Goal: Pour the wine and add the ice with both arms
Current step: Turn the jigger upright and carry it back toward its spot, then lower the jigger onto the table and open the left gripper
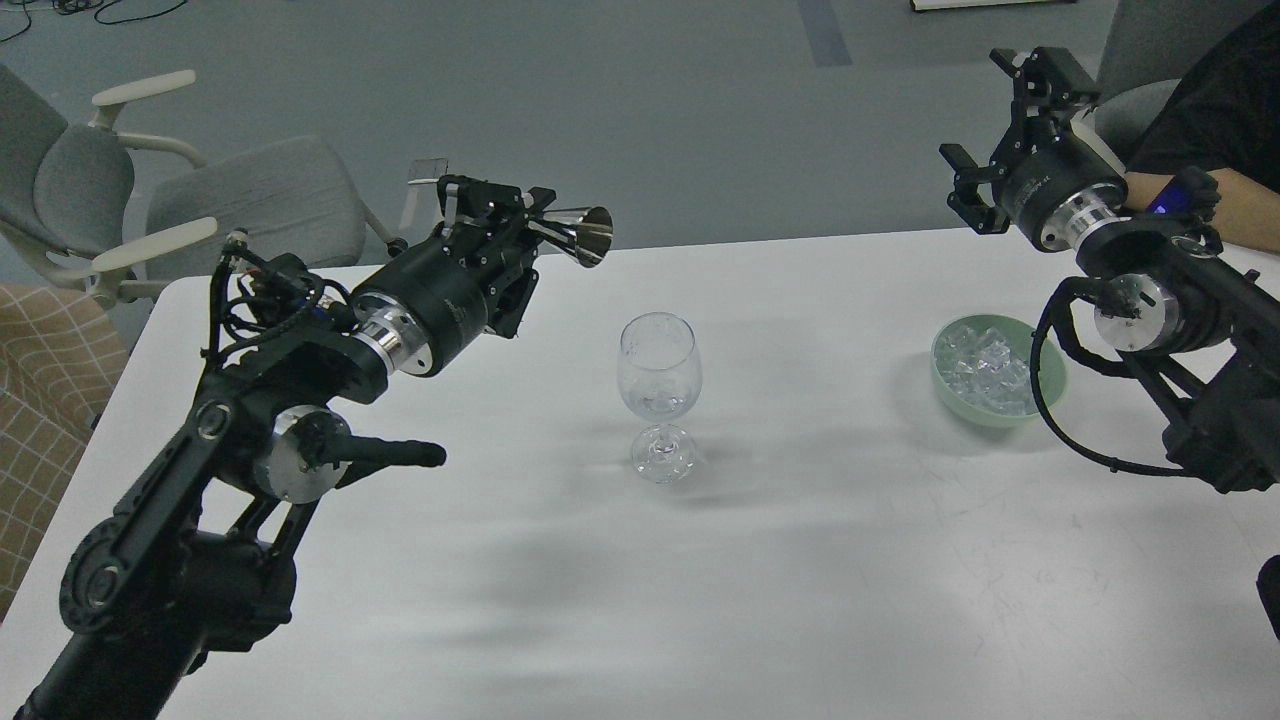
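A clear wine glass (658,375) stands upright mid-table with a little clear liquid low in its bowl. My left gripper (520,222) is shut on a shiny metal jigger cup (577,233), held on its side with its mouth facing right, above and left of the glass. A pale green bowl (1048,383) at the right holds several clear ice cubes (985,365). My right gripper (1000,130) is open and empty, raised above the table's far edge, beyond the bowl.
The white table (800,560) fills the lower part of the view. A person's arm (1235,205) rests at the far right behind my right arm. A grey office chair stands past the far left corner.
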Robot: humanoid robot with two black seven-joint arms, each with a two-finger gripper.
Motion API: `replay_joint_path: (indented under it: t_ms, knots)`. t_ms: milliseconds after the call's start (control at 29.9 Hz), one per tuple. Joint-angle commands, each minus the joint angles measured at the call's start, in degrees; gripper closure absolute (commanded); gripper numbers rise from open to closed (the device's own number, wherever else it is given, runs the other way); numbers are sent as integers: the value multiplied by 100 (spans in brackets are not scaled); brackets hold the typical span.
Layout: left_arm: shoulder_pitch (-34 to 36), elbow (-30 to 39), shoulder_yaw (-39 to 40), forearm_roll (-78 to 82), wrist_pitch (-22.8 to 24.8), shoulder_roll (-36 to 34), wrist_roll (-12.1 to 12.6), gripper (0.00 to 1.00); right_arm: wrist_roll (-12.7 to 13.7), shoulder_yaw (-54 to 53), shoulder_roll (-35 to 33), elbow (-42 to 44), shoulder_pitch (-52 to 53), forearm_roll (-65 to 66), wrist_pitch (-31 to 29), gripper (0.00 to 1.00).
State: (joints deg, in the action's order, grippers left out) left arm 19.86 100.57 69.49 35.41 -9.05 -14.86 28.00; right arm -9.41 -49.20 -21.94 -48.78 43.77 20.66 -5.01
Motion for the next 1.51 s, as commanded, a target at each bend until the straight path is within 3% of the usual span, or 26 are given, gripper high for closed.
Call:
replay_joint_path:
  t_ms: [0, 167, 268, 502, 769, 937, 1472]
  knots:
    - [-332, -55, 738, -1261, -27, 9, 0, 94, 0, -2, 23, 0, 0, 0, 0, 0]
    - [-975, -266, 1585, -2398, 26, 211, 0, 93, 0, -2, 49, 0, 9, 0, 44, 0]
    - [-1229, -520, 1979, -2767, 148, 483, -198, 93, 0, 7, 41, 9, 0, 9, 44, 0]
    - [-1546, -1275, 2244, -2794, 781, 931, -559, 93, 0, -2, 14, 9, -44, 0, 79, 0]
    - [-1713, -1847, 2446, -2811, 1142, 1064, -717, 91, 0, -2, 23, -8, -96, 9, 79, 0]
    - [-1714, -2392, 2736, -2908, 1502, 1081, -752, 90, 0, -2, 49, -8, -114, 0, 79, 0]
    - [-1836, -2780, 2930, -2917, 1643, 1240, -752, 85, 0, -2, 137, 0, -105, 9, 158, 0]
